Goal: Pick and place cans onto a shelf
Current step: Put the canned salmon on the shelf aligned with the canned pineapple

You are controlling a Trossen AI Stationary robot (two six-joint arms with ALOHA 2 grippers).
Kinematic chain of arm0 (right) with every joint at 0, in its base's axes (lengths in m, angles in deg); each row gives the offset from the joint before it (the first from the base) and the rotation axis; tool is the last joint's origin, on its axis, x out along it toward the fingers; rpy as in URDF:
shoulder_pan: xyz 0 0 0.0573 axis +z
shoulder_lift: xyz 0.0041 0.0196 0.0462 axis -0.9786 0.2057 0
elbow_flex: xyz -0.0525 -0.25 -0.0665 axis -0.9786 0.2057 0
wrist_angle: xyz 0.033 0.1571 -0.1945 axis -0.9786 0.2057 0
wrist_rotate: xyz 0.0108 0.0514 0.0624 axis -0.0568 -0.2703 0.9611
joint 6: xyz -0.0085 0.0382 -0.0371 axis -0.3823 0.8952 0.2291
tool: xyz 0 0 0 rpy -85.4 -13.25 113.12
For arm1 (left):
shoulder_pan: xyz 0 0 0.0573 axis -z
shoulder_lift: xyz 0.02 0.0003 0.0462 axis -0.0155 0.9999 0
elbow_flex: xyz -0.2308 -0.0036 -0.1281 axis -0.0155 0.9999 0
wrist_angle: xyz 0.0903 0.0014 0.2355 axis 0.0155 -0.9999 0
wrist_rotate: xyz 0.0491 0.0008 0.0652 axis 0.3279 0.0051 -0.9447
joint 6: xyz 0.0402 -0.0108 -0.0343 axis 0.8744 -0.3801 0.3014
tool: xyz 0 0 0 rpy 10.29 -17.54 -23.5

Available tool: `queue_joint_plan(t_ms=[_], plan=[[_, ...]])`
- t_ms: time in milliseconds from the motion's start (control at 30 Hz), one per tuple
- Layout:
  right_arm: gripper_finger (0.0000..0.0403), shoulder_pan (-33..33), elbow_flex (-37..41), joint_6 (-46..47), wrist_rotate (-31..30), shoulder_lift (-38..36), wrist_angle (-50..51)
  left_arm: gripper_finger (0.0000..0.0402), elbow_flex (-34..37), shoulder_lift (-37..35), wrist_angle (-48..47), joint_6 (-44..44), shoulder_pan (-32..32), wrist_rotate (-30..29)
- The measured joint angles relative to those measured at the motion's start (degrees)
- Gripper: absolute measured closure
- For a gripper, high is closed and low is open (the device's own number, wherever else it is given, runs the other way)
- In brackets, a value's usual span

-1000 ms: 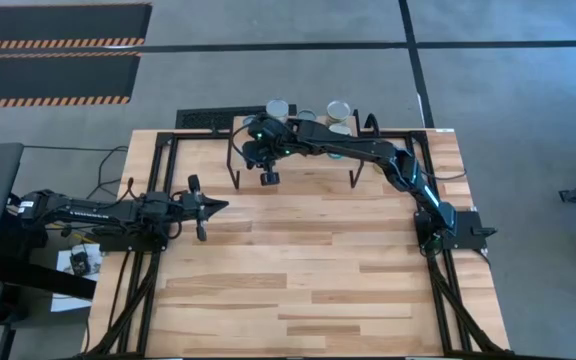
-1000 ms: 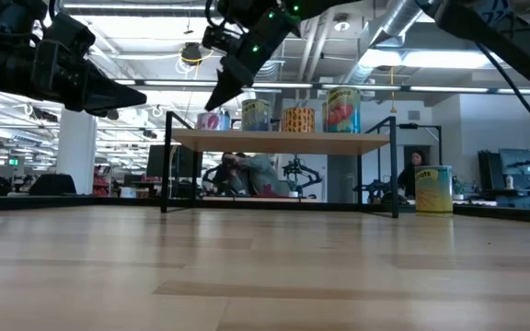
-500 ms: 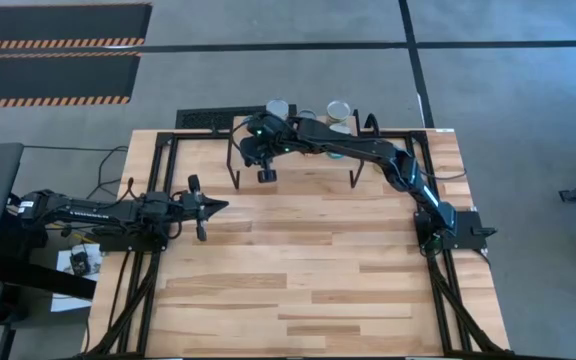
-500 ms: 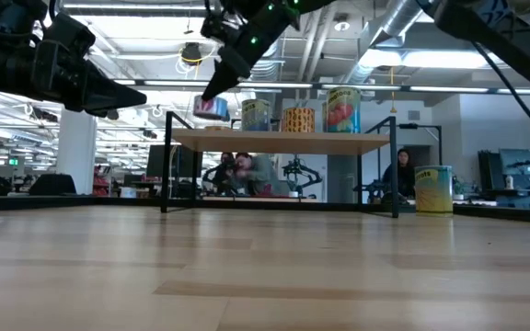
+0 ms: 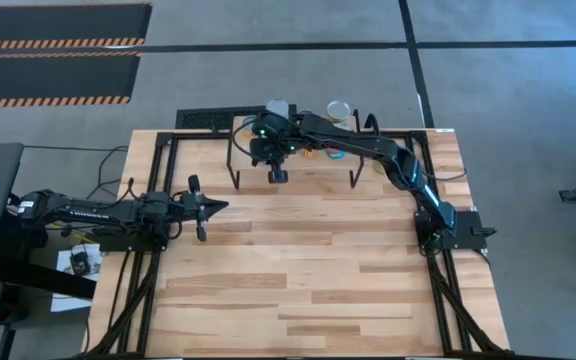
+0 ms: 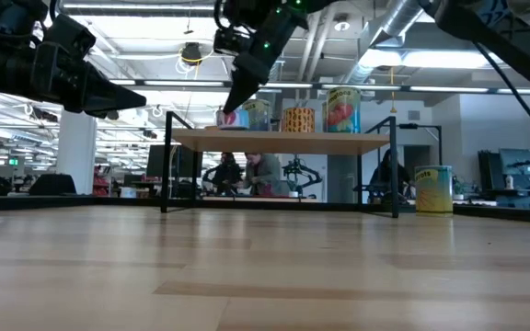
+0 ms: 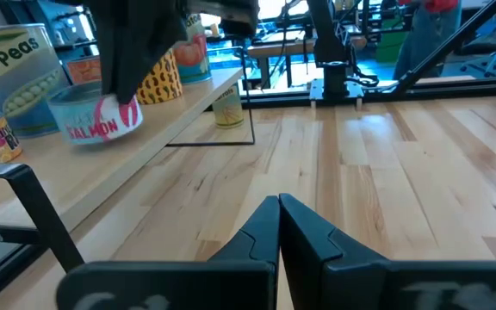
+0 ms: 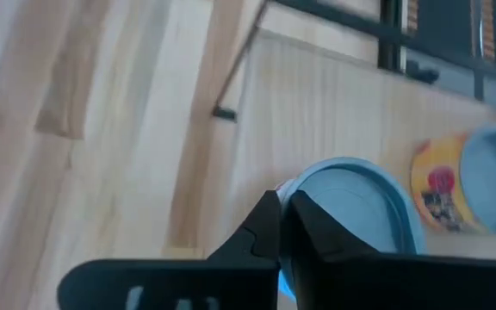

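Since half a second back, the one real change on the counter point(image 5: 308, 260) is at the shelf point(image 6: 320, 141), top middle of the high view. The right arm reaches over it, and its right hand point(image 6: 230, 106) has moved a bit to the right in the low view, toward the row of cans point(image 6: 297, 118) already standing there. The salmon can point(image 7: 102, 119) came along with it. It was riding higher and looked tipped near the shelf's left end, and now it is slightly tipped, close over the wooden top just left of the row.

My read is that this tin is still being placed. The yellow can point(image 6: 432, 190) at the right of the low view is on the counter, not the shelf, so that one looks like it's left to do.

That hand is clenched, fingers pressed together with the can's thin rim between them, tips right at the can's top. It is gripping the can by its rim.

The left hand point(image 7: 279, 207) is clenched too, parked over the counter at centre-left of the high view.

The salmon can is a squat tin, wider than tall. Its axis is tilted a little, metal top up, and the label faces the left wrist camera.
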Motion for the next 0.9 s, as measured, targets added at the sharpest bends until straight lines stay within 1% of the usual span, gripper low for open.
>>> queue_joint_plan(t_ms=[167,367,500,633,733,900], plan=[[0.0392,0.14,-0.07,0.03,1.16,-0.13,-4.43,0.0401,0.00,0.00,0.00,0.02,0.01,0.01],[0.0376,0.00,-0.23,0.01,2.08,0.82,-8.66,0.0401,0.00,0.01,-0.02,0.02,0.00,0.00],[0.0377,-0.17,-0.05,-0.96,2.25,2.89,-8.36,0.0401,0.00,0.01,-0.02,0.00,0.00,0.00],[0.0377,-0.05,-0.07,-0.97,2.05,2.78,-8.93,0.0402,0.00,0.01,-0.02,-0.02,0.00,0.01],[0.0358,0.26,-0.05,-0.63,1.85,2.78,-9.79,0.0401,0.00,0.00,-0.02,-0.02,0.00,0.01],[0.0309,0.53,-0.07,-0.61,0.38,2.75,-11.67,0.0401,0.00,0.00,-0.04,0.02,0.01,0.02]])
